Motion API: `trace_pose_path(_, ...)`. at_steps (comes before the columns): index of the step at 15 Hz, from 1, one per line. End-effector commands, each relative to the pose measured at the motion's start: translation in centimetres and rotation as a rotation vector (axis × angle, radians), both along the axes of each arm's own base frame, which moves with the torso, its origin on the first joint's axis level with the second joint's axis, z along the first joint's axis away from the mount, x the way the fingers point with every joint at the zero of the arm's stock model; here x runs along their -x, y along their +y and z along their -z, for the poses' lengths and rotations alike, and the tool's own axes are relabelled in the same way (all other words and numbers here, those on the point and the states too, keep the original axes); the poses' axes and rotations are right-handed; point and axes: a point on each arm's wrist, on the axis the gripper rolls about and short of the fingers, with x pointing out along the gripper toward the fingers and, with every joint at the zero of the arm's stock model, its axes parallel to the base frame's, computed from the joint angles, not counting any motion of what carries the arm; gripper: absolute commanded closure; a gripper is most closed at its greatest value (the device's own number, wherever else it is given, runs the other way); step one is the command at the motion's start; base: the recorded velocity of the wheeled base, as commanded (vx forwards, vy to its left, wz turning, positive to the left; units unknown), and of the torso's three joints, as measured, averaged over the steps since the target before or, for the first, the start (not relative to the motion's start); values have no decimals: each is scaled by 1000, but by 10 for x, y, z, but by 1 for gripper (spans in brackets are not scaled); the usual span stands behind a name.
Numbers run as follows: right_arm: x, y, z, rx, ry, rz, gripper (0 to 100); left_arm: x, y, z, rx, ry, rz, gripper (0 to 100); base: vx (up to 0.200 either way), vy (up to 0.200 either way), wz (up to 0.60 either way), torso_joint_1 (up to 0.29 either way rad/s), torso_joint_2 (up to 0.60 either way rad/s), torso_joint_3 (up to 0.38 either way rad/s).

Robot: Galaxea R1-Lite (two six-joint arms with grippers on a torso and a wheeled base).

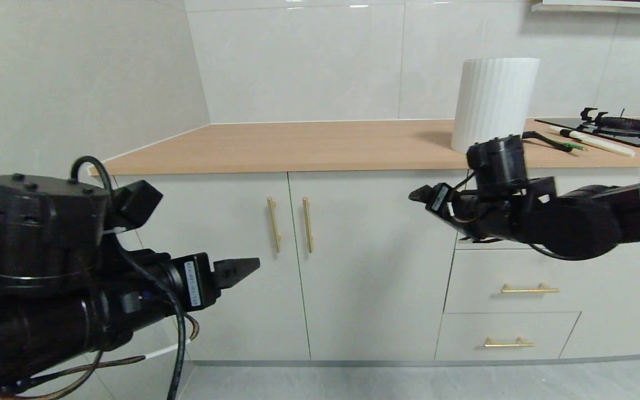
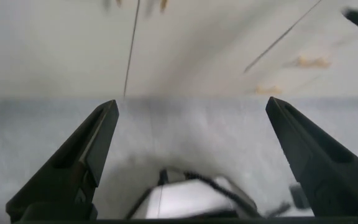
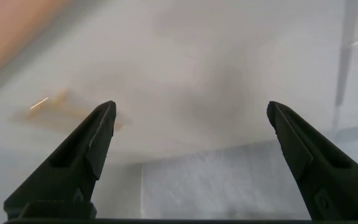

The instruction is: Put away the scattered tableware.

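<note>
White ribbed container (image 1: 495, 103) stands upright on the worktop (image 1: 309, 147), upper right of frame; inside can't be seen. Just right of it the scattered tableware (image 1: 591, 141), one pale stick-like piece and one dark-handled, lies flat beside the hob (image 1: 623, 123). Left gripper (image 1: 239, 272) at lower left, fingers spread, nothing between them, before the cabinet doors (image 1: 292, 261). Right gripper (image 1: 421, 194) centre-right, below the worktop edge, fingers spread, empty. Tableware well apart from both, up and right.
</note>
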Motion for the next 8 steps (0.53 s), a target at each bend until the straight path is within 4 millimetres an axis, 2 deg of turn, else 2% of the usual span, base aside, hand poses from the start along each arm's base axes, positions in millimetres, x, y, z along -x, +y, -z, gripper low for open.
trace_pose_path(1, 104, -49, -56, 35, -153, -55, 0, 34, 25, -23, 19, -142, -22, 0, 0, 0, 0, 0, 0, 0)
trace_pose_path(3, 173, -85, -56, 101, -235, -79, 0, 73, 51, -15, -38, -223, -8, 0, 0, 0, 0, 0, 0, 0)
trace_pose_path(4, 195, -97, -53, 132, -271, -88, 0, 86, 60, -11, -73, -260, -9, 0, 0, 0, 0, 0, 0, 0)
trace_pose_path(5, 236, -119, -46, 192, -359, -91, 0, 111, 76, -5, -109, -336, -27, 0, 0, 0, 0, 0, 0, 0)
trace_pose_path(6, 262, -133, -40, 235, -418, -87, 0, 128, 85, -2, -110, -389, -41, 0, 0, 0, 0, 0, 0, 0)
trace_pose_path(7, 279, -142, -33, 274, -447, -79, 0, 138, 90, 0, -105, -424, -51, 0, 0, 0, 0, 0, 0, 0)
trace_pose_path(8, 313, -162, -16, 378, -463, 31, 0, 161, 101, 4, -88, -481, -87, 0, 0, 0, 0, 0, 0, 0)
